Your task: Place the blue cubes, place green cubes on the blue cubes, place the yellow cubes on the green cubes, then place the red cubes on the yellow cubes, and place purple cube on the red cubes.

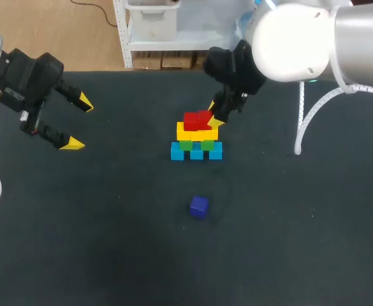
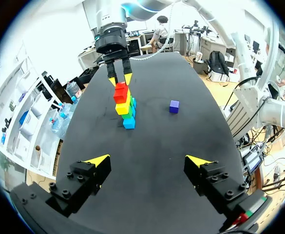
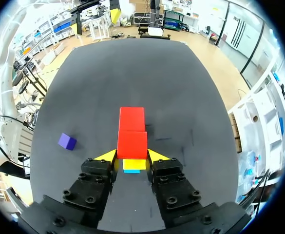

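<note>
Nearest lay a small purple cube [image 1: 199, 207], sharp-edged and matte, alone on the dark, dull surface [image 1: 109, 242]. Beyond it stood the stack of smooth, boxy blocks: blue cubes [image 1: 196, 152] at the bottom, green cubes [image 1: 196, 145] on them, yellow cubes [image 1: 196, 134] above, and two red cubes [image 1: 197, 119] on top. My right tool [image 3: 132, 157] was at the red cubes; I could not tell whether it gripped one. My left tool [image 1: 80, 125] hung wide open, well apart to the left, holding nothing.
</note>
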Robot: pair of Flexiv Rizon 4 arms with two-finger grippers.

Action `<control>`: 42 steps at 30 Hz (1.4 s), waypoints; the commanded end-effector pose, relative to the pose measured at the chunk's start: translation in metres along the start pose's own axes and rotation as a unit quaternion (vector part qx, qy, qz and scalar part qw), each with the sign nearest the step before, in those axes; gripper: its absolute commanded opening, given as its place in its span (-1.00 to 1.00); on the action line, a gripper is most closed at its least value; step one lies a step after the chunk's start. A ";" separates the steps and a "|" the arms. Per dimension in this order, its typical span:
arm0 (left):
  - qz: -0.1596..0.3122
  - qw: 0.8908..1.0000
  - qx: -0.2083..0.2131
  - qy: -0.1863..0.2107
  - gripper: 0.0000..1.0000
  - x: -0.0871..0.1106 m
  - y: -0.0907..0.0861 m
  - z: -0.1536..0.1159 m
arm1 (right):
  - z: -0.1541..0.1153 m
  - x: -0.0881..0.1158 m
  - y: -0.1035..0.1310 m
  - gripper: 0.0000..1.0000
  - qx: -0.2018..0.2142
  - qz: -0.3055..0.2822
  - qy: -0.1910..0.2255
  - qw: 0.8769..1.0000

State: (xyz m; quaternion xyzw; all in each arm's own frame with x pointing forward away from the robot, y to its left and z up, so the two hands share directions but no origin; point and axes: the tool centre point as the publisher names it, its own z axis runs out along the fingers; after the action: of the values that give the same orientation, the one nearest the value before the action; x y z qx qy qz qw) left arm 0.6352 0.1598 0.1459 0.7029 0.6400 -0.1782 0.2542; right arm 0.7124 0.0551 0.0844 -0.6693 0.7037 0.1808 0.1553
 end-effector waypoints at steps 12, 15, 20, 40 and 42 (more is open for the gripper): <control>0.001 1.000 -0.001 -0.002 1.00 0.001 0.000 0.000 | 0.002 -0.001 0.001 -0.61 -0.003 -0.001 -0.001 1.000; 0.001 1.000 -0.001 -0.002 1.00 0.001 0.000 0.000 | 0.002 -0.001 0.001 -0.56 -0.003 -0.001 -0.001 1.000; 0.001 1.000 -0.001 -0.002 1.00 0.001 0.000 0.000 | 0.002 0.000 0.000 -0.46 -0.003 -0.001 -0.001 1.000; 0.001 1.000 -0.001 -0.002 1.00 0.001 0.000 0.000 | 0.002 0.002 0.002 -0.20 -0.004 0.000 -0.004 1.000; 0.001 1.000 -0.001 -0.002 1.00 0.001 0.000 0.000 | 0.002 0.002 0.002 -0.20 -0.004 0.000 -0.004 1.000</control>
State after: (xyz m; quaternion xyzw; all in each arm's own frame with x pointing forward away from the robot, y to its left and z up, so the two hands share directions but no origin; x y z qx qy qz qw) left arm 0.6352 0.1598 0.1459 0.7029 0.6400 -0.1782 0.2542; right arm 0.7106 0.0548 0.0824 -0.6695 0.7026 0.1854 0.1538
